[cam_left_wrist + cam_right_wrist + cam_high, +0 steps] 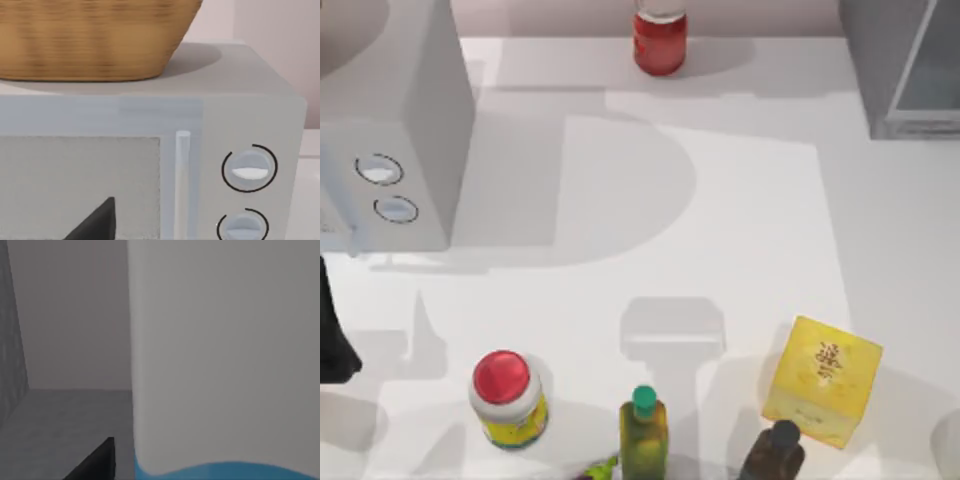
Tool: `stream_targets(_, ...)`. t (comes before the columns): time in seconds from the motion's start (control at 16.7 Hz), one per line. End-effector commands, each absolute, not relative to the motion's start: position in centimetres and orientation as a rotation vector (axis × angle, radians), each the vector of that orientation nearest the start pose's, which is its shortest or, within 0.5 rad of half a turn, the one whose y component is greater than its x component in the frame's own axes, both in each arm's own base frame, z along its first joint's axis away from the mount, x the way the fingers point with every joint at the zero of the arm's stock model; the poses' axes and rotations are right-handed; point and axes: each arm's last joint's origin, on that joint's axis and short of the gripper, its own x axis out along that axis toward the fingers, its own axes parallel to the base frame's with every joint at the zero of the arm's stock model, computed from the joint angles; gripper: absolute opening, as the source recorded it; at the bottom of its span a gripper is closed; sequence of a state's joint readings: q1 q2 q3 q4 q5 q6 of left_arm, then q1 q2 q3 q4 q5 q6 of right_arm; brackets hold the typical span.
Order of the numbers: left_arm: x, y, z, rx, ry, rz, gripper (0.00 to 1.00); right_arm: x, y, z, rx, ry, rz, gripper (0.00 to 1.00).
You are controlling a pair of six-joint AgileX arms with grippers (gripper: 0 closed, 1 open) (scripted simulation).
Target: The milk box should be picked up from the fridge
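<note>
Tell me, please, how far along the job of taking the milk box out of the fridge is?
Reaching in looks done: the right wrist view faces the milk box close up, on the grey floor inside the fridge. A grasp cannot be confirmed from these views. The box is not yet out: the top view's table holds no carton. Lifting and withdrawing remain. The left arm idles facing the white box with dials.

Top view: the fridge (pixel 905 70) is cut off by the top and right edges, with one corner visible. The white box with two dials (pixel 390 130) runs past the left edge. The red jar (pixel 660 40) loses its lid to the top edge. The dark bottle (pixel 772 455) and green-capped bottle (pixel 643 440) are clipped at the bottom edge.

Right wrist view: the milk box (pixel 225 355) runs past the top, right and bottom edges; its top is cut off.

Left wrist view: the wicker basket (pixel 95 40) is cropped at top and left.
</note>
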State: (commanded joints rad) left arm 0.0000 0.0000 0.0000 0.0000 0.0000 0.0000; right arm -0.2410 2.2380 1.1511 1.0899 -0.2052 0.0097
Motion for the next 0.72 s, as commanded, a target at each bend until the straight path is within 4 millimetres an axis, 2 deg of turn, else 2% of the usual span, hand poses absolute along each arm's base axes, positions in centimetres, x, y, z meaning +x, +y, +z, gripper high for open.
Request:
stream_targets(0.12, 10.57, -0.12, 16.00, 0.000, 0.000, 0.000, 1.00, 44.33, -9.78, 11.77, -0.003, 0.000, -0.010, 1.00)
stream_targets(0.72, 10.57, -0.12, 16.00, 0.000, 0.000, 0.000, 1.00, 44.33, -9.78, 11.77, -0.003, 0.000, -0.010, 0.25)
